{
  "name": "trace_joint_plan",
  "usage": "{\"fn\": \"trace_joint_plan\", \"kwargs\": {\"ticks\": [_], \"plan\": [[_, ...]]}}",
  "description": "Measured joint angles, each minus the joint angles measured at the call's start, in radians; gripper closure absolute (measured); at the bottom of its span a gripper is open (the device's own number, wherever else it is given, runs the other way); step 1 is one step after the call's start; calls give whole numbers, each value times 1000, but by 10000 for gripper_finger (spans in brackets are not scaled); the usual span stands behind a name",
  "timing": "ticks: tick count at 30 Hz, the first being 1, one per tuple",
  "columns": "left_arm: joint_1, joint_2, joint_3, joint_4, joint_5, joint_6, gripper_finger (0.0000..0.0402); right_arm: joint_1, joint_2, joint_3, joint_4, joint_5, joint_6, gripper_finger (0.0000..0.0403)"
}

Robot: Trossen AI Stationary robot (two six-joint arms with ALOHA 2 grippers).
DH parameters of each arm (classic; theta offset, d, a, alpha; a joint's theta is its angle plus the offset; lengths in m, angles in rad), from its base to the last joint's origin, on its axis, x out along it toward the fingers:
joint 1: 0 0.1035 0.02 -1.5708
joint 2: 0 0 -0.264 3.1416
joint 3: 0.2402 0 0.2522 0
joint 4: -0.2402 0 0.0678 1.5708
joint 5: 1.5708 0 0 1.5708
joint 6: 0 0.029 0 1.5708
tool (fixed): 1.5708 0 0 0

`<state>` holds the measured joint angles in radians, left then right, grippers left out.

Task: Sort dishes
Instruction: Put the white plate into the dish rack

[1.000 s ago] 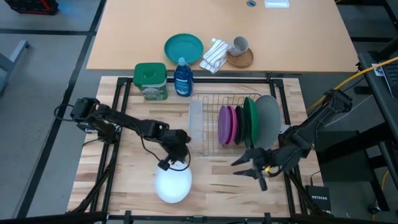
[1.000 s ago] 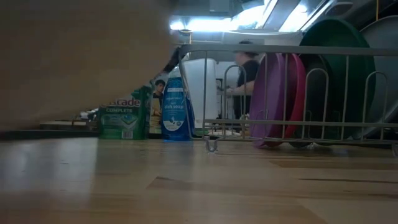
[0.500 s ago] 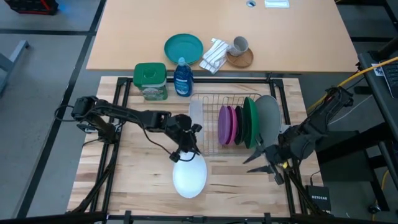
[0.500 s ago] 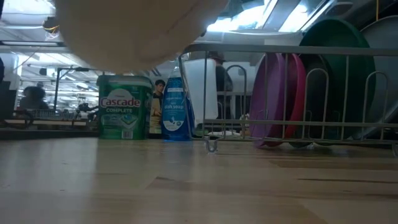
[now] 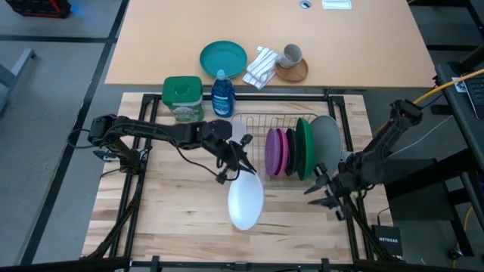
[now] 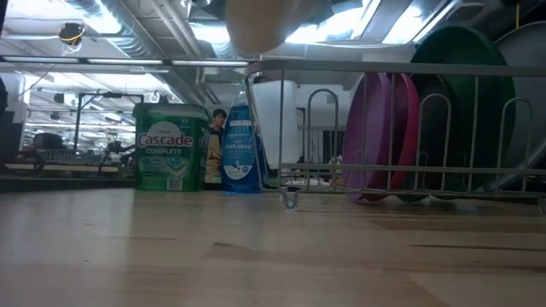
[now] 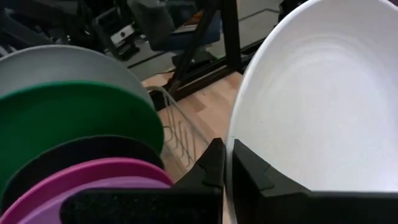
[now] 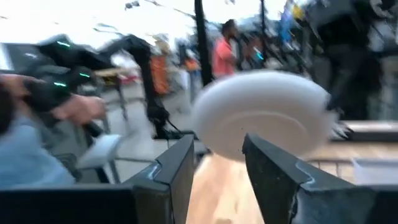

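White plate (image 5: 246,202) is clamped at its rim by the left gripper (image 5: 240,162), at 7 o'clock of the rack (image 5: 257,125). Right gripper (image 5: 327,198) is moving at 4 o'clock, fingers spread.

One camera hangs overhead, staring steeply down on the whole table (image 5: 181,219). Another sits at tabletop height, looking level across the wood toward the dish rack (image 6: 401,128) and the room behind. Each wrist camera peers close past its own fingers, and both catch the white plate (image 7: 323,106), which the overhead sees too.
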<state>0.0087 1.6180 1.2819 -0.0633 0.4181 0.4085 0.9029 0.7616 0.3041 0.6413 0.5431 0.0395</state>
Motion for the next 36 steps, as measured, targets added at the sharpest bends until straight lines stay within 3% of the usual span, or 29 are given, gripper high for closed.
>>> {"fn": "trace_joint_plan", "kwargs": {"ticks": [7, 11, 18, 23, 29, 36], "plan": [[20, 0, 0, 3, 0, 23, 401, -27, -218, -93, 55, -117, -121, 255], [34, 0, 0, 38, 0, 21, 401, -127, -283, -97, -10, -293, -121, 255], [58, 0, 0, 74, 0, 20, 401, -359, -273, -98, -58, -602, -5, 255], [73, 0, 0, 105, 1, 49, 401, -473, -220, -98, -63, -766, 91, 255], [81, 0, 0, 281, 0, 166, 401, -498, -187, -98, -63, -817, 122, 255], [96, 2, 0, 399, 1, 470, 401, -498, -188, -98, -68, -817, 123, 255]]}}
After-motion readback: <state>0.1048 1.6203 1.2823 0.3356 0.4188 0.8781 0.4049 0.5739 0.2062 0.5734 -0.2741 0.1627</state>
